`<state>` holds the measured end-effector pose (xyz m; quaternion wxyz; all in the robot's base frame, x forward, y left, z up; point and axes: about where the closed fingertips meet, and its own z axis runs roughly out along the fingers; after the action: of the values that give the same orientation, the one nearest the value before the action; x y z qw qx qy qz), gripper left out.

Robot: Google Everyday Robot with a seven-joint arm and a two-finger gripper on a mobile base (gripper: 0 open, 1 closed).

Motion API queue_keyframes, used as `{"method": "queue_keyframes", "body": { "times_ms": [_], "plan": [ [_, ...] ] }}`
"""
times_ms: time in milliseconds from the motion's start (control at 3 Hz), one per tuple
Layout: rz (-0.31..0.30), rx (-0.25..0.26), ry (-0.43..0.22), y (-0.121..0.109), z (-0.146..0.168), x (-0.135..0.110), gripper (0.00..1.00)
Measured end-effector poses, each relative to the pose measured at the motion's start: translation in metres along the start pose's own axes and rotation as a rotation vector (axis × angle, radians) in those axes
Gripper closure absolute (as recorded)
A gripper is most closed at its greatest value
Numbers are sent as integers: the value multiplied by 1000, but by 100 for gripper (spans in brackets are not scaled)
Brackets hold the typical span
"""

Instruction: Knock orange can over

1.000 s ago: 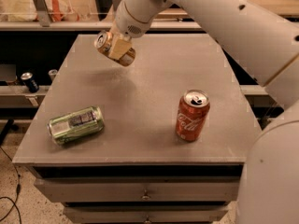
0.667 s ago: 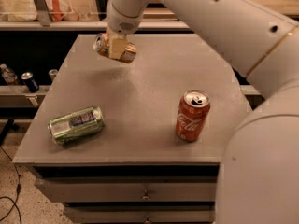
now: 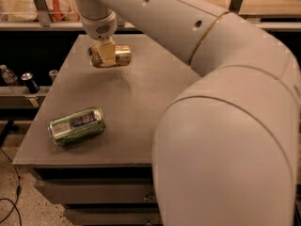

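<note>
Camera view shows us the gripper (image 3: 107, 58) clamped on the orange can (image 3: 123, 55), tipped sideways beyond the green can (image 3: 76, 125); we judge only lowering and release remain.

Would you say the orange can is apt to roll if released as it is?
Probably; the orange can lies sideways in the gripper above the table, far side, so it may roll. Its smooth metal likely slips.

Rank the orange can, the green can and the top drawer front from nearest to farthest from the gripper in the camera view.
1. orange can: sideways in the gripper, which is shut on it above the far left part of the table.
2. green can: lying on its side near the table's front left corner.
3. top drawer front: below the table's near edge.
</note>
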<state>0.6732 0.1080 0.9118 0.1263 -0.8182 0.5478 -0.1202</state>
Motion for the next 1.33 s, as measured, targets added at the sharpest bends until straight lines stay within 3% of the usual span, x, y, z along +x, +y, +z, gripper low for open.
{"method": "queue_keyframes", "body": {
  "times_ms": [333,667,1333],
  "plan": [
    [-72,-69,77,4,15,-14,100],
    [-116,-124,104,7,30,-27,82],
    [-136,-169,110,9,45,-38,35]
  ]
}}
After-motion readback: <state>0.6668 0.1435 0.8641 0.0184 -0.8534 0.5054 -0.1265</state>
